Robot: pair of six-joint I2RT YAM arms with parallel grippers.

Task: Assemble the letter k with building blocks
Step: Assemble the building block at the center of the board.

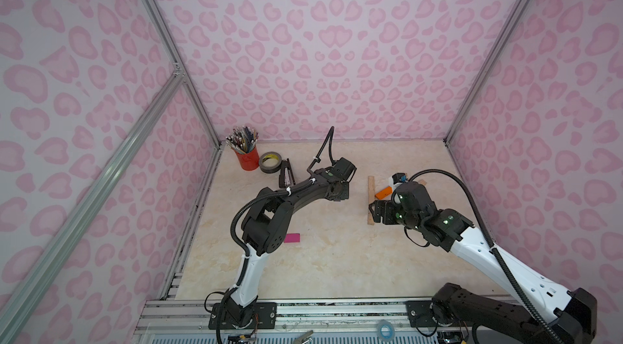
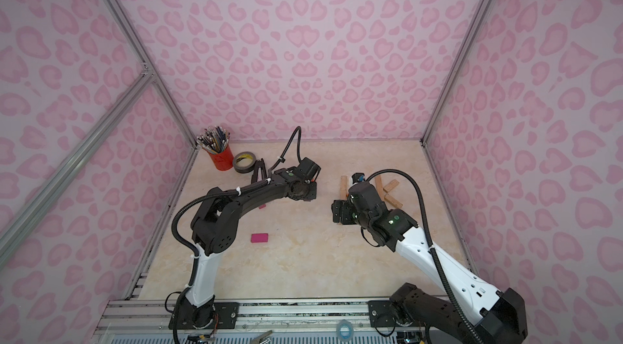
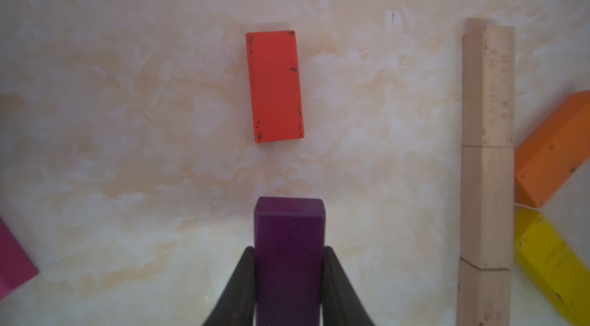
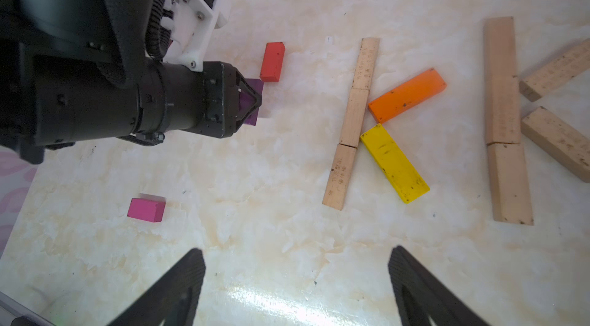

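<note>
The left gripper [image 3: 289, 249] is pinched on a dark purple painted wooden block [image 3: 289, 228], one black finger flat against each long side, with the block's free end sticking out past the fingertips toward the cream marbled tabletop [image 4: 287, 228] (whether that end touches the surface cannot be told). Just beyond it, apart from it, a red painted rectangular block [image 3: 274, 86] lies flat by itself. Off to the side, three plain light-wood bars [image 4: 352, 123] lie end to end in a straight column. An orange painted bar [image 4: 407, 96] and a yellow painted bar [image 4: 394, 163] slant away from the column's middle stretch, their near ends meeting it and all but touching each other. Further along, more plain wooden bars [image 4: 504, 116] form a second column, with two slanted plain bars beside it. A magenta painted block [image 4: 147, 209] lies alone, well apart from the rest. The right gripper [image 4: 297, 276] hangs over bare table with its fingers spread wide and nothing between them. At the far corner stand a red cup of pencils [image 1: 247, 158], a roll of dark tape [image 1: 269, 162] and a black stapler [image 1: 286, 175].
</note>
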